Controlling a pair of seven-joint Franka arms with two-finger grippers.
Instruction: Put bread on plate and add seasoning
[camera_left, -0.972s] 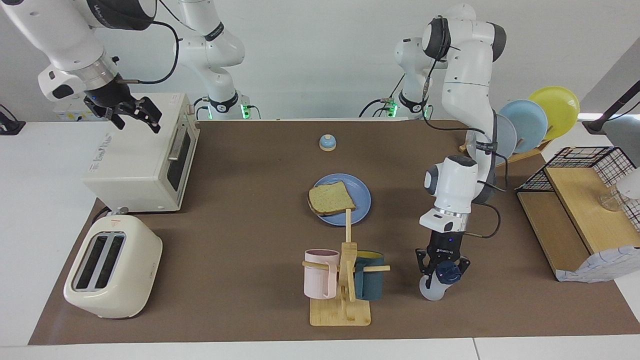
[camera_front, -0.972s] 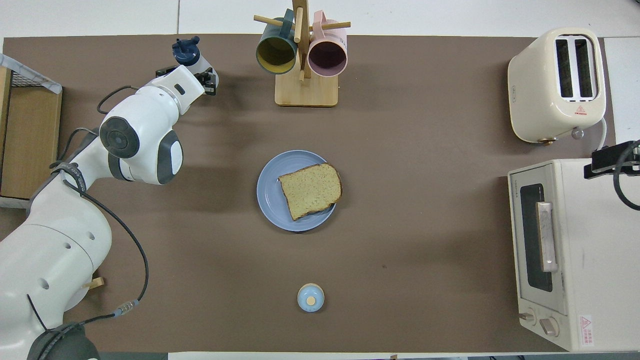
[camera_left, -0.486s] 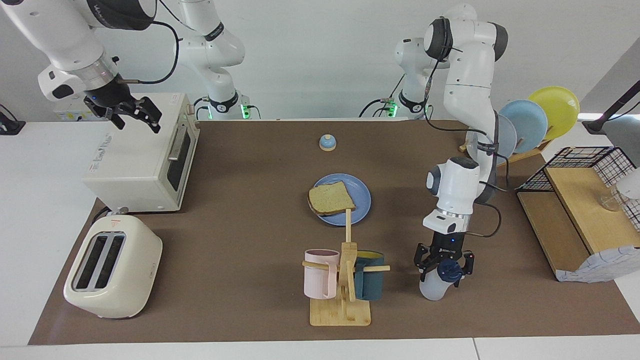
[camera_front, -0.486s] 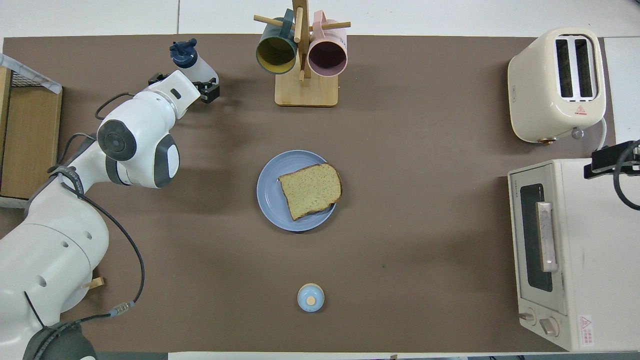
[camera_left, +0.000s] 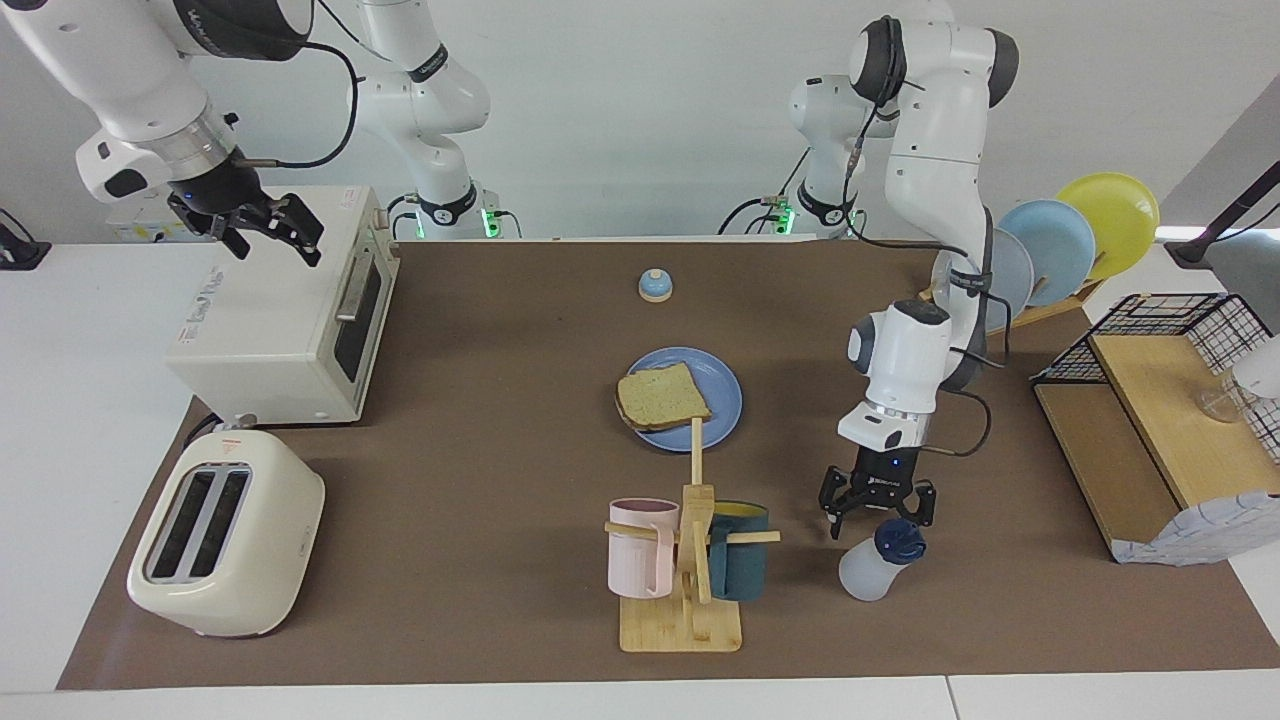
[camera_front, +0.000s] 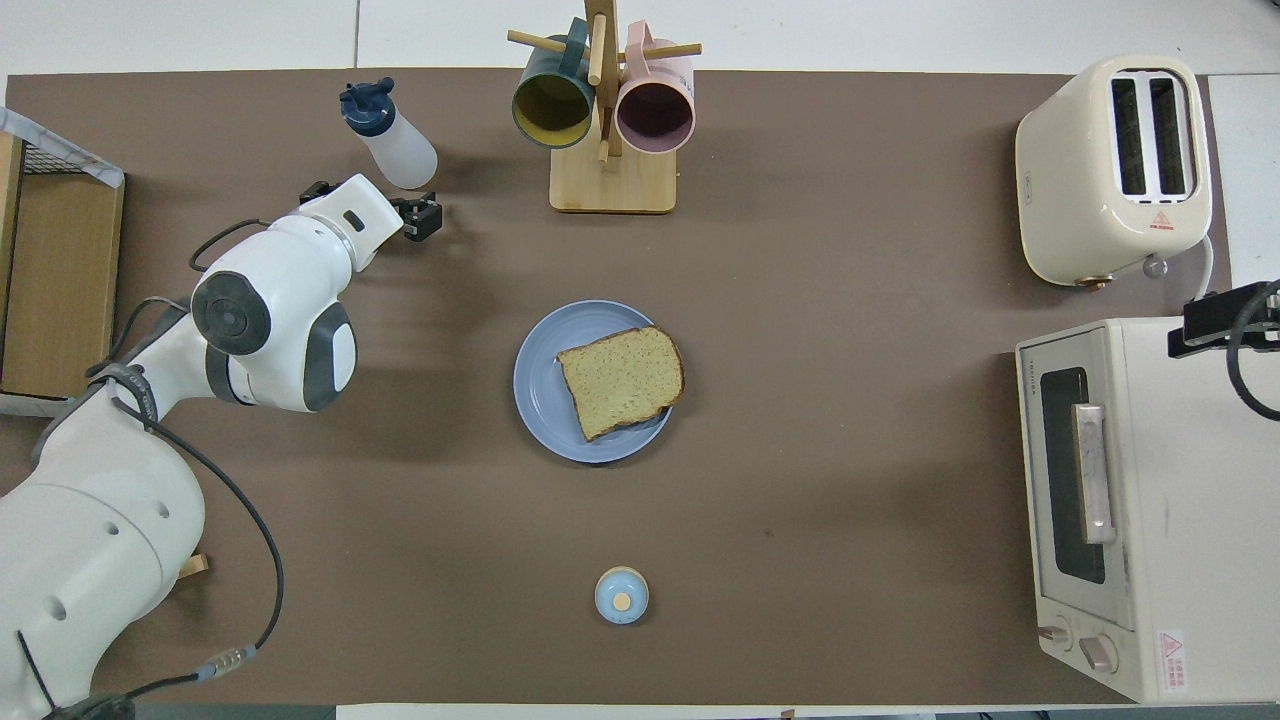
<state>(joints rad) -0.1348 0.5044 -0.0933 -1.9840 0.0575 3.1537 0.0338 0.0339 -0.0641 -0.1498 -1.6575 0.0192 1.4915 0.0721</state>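
The bread (camera_left: 662, 397) (camera_front: 621, 380) lies on the medium-blue plate (camera_left: 722, 390) (camera_front: 540, 385) in the middle of the table. The seasoning bottle (camera_left: 876, 562) (camera_front: 390, 137), whitish with a navy cap, stands on the mat beside the mug rack, toward the left arm's end. My left gripper (camera_left: 878, 503) (camera_front: 370, 205) is open and empty, low and just clear of the bottle, on the side nearer the robots. My right gripper (camera_left: 262, 230) is open and empty, held over the toaster oven.
A wooden mug rack (camera_left: 688, 570) (camera_front: 605, 120) holds a pink and a teal mug. A blue-domed bell (camera_left: 655, 285) (camera_front: 621, 595) sits near the robots. A toaster oven (camera_left: 290, 310) (camera_front: 1130, 500), a toaster (camera_left: 225, 535) (camera_front: 1120, 165), a plate rack (camera_left: 1060, 240) and a wire-and-wood shelf (camera_left: 1160, 420) line the table's ends.
My left gripper opened, let go of the seasoning bottle, and drew back toward the robots. The bottle now stands alone on the mat. The right arm has not moved.
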